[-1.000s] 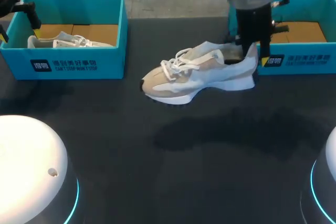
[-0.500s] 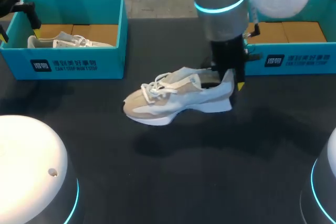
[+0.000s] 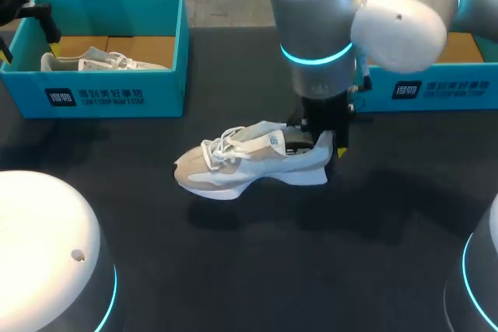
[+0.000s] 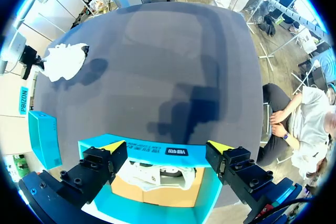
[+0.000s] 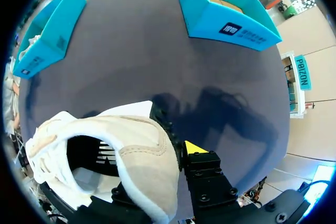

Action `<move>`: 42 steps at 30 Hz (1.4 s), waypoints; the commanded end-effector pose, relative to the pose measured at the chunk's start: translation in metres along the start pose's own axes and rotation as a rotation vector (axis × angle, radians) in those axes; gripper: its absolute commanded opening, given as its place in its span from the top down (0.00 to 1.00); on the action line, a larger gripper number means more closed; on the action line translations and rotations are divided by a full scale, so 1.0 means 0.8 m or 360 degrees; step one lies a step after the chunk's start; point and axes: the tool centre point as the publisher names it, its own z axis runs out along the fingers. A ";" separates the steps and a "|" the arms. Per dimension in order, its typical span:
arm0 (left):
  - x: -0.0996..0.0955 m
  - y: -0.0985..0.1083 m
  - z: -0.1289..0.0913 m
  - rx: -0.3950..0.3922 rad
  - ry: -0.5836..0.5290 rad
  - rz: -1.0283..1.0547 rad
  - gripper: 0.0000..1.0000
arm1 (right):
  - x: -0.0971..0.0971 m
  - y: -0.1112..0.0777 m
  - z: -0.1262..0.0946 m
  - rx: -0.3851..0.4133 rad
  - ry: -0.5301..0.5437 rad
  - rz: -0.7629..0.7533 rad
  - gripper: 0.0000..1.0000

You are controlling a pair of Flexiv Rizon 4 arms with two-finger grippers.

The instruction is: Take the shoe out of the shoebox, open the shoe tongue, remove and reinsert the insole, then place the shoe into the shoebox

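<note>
A white and beige sneaker (image 3: 249, 162) hangs just over the dark table's middle, toe pointing left, its shadow below it. My right gripper (image 3: 327, 144) is shut on its heel collar. In the right wrist view the sneaker (image 5: 105, 145) fills the space at my right gripper (image 5: 157, 153), with one yellow fingertip (image 5: 194, 148) outside the heel and the other finger inside the shoe. My left gripper (image 4: 167, 148) stands open above the left shoebox (image 3: 101, 44), holding nothing. It shows at the far left edge of the head view (image 3: 35, 21).
A second sneaker (image 3: 105, 60) lies in the left teal shoebox, also seen under my left gripper (image 4: 157, 174). The right teal shoebox (image 3: 436, 87) stands at the back right behind my right arm. Both boxes show in the right wrist view (image 5: 226, 17) (image 5: 47, 35).
My right arm has carried the sneaker from beside the right shoebox leftward, nearer and lower, to the table's middle. The left arm has not moved.
</note>
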 end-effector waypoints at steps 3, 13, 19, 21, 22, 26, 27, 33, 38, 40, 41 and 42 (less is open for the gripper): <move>0.000 -0.001 0.000 -0.0003 0.0001 0.0001 0.00 | 0.009 -0.006 0.039 0.0002 0.0028 0.0026 1.00; 0.000 -0.001 0.000 -0.0003 0.0001 0.0001 0.00 | 0.027 -0.002 0.086 0.0052 0.0016 0.0018 1.00; 0.000 -0.001 0.000 -0.0003 0.0001 0.0001 0.00 | 0.029 -0.001 0.106 0.0073 0.0023 0.0037 1.00; 0.000 -0.001 0.000 -0.0003 0.0001 0.0001 0.00 | 0.029 0.000 0.112 0.0075 0.0019 0.0043 1.00; 0.000 -0.001 0.000 -0.0003 0.0001 0.0001 0.00 | 0.030 0.000 0.114 0.0081 0.0018 0.0051 1.00; 0.000 -0.001 0.000 -0.0003 0.0001 0.0001 0.00 | 0.030 0.000 0.119 0.0093 0.0014 0.0063 1.00; 0.000 -0.001 0.000 -0.0003 0.0001 0.0001 0.00 | 0.031 0.000 0.120 0.0094 0.0012 0.0063 1.00; 0.000 -0.001 0.000 -0.0003 0.0001 0.0001 0.00 | 0.033 -0.001 0.122 0.0102 -0.0005 0.0050 0.60; 0.000 -0.001 0.000 -0.0003 0.0001 0.0001 0.00 | 0.034 -0.002 0.111 0.0083 0.0011 0.0043 0.05; 0.000 -0.001 0.000 -0.0003 0.0001 0.0001 0.00 | 0.035 -0.004 0.101 0.0066 0.0036 0.0022 0.00; 0.000 -0.001 0.000 -0.0003 0.0001 0.0001 0.00 | 0.036 -0.006 0.094 0.0060 0.0048 0.0007 0.00; 0.000 -0.001 0.000 -0.0003 0.0001 0.0001 0.00 | 0.037 -0.008 0.088 0.0057 0.0059 -0.0011 0.00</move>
